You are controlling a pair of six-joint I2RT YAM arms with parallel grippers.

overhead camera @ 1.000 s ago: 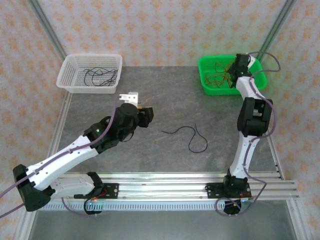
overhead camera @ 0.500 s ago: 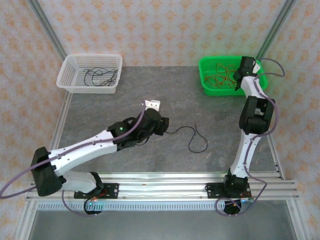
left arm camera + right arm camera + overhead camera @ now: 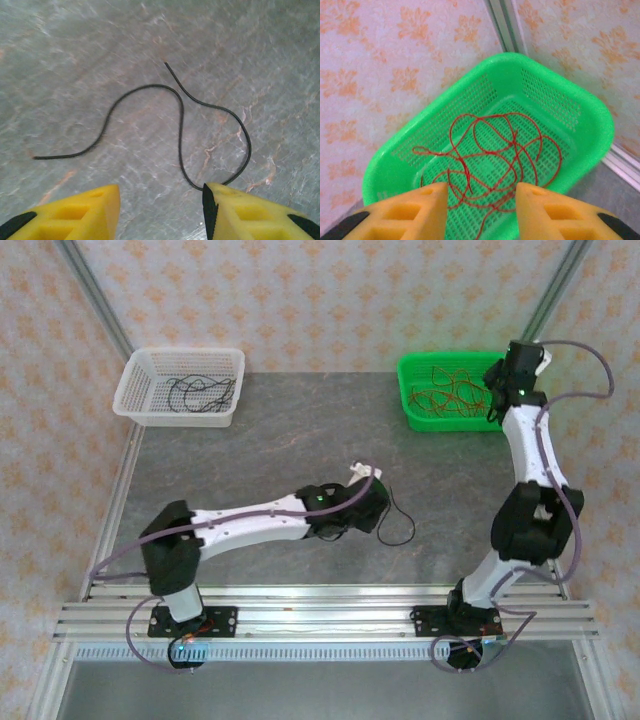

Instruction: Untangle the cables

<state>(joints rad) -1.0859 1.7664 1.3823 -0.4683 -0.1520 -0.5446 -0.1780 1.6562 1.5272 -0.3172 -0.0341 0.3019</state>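
Observation:
A single black cable [image 3: 181, 130] lies loose on the grey table in a curvy loop; the top view shows its loop [image 3: 411, 525] sticking out to the right of my left gripper [image 3: 378, 508]. That gripper [image 3: 161, 210] hangs open well above the table, and the loop's bottom runs under its right fingertip [image 3: 220, 200]. Several red cables [image 3: 495, 150] lie tangled in the green basket [image 3: 590, 110]. Above that basket's right side, my right gripper [image 3: 481, 210] is open and holds nothing. Seen from the top, the right gripper [image 3: 494, 403] is over the green basket [image 3: 412, 405].
A white basket [image 3: 135, 390] at the back left holds several black cables [image 3: 200, 393]. Papered walls and metal frame posts close in the back and sides. The arms' rail [image 3: 320, 615] runs along the near edge.
My left arm has swung right to the loose black cable at the table's middle. My right gripper has drawn back to the right above the green basket.

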